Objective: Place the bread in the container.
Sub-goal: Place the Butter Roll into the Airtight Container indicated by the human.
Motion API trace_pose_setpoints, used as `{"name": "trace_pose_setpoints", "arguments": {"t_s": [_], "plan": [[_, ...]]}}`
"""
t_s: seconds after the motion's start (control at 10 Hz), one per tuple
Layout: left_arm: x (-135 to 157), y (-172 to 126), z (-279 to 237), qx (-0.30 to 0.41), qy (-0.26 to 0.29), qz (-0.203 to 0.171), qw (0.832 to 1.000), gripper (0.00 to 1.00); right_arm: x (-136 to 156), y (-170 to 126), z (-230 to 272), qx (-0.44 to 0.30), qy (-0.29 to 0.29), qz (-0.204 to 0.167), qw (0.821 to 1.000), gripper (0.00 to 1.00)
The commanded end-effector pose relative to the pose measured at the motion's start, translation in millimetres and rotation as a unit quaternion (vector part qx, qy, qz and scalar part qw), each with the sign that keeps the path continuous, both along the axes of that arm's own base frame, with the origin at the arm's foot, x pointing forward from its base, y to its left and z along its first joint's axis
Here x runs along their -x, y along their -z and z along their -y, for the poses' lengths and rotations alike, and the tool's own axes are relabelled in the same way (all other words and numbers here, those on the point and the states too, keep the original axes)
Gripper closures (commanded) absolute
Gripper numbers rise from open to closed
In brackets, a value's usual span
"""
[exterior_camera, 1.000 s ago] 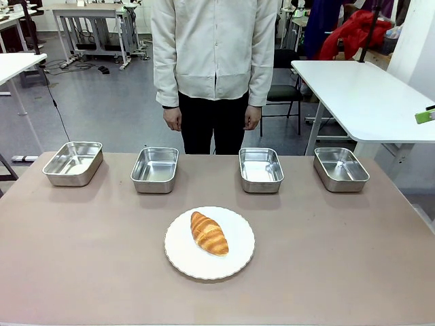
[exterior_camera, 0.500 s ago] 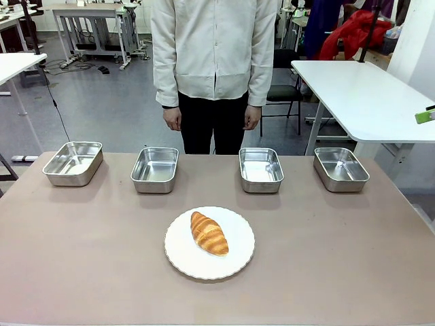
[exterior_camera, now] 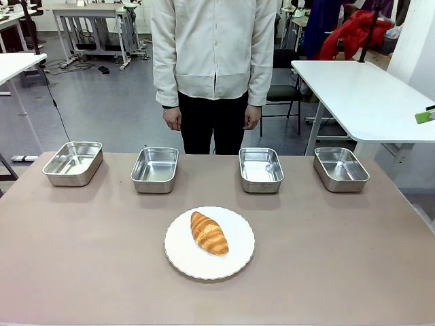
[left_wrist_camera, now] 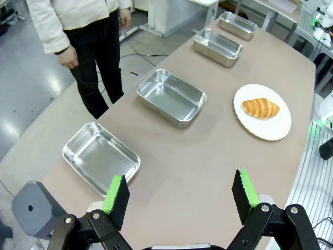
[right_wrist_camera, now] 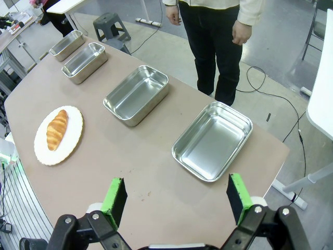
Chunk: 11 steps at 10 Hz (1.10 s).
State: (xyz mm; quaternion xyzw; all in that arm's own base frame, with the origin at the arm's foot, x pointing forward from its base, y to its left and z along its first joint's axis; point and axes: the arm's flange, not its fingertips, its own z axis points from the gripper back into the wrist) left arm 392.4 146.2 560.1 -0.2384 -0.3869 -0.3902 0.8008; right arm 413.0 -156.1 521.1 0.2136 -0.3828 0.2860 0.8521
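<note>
The bread [exterior_camera: 209,233], a golden-brown croissant-shaped roll, lies on a round white plate [exterior_camera: 238,261] in the middle of the table. Several identical shiny steel pans stand in a row along the far edge, among them one at the far left [exterior_camera: 73,163] and one at the far right [exterior_camera: 340,169]. Which pan is the container I cannot tell. My left gripper [left_wrist_camera: 180,194] hangs open above the table's left end, with the bread [left_wrist_camera: 260,108] far off. My right gripper [right_wrist_camera: 176,200] hangs open above the right end, also far from the bread [right_wrist_camera: 56,129]. Neither gripper holds anything.
A person [exterior_camera: 214,61] stands at the far side of the table behind the middle pans, arms hanging down. The brown tabletop [exterior_camera: 88,251] is bare around the plate. A white table [exterior_camera: 367,95] stands off to the back right.
</note>
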Motion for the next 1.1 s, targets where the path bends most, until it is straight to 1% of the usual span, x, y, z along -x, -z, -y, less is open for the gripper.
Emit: {"name": "trace_pose_setpoints", "arguments": {"t_s": [0.0,1.0], "plan": [[0.3,-0.7,0.8,0.005,0.004,0.006,1.0,0.0,-2.4,-0.7,-0.7,-0.006,-0.004,0.01,1.0,0.0],[0.3,-0.7,0.8,0.005,0.004,0.006,1.0,0.0,-2.4,-0.7,-0.7,-0.006,-0.004,0.01,1.0,0.0]]}}
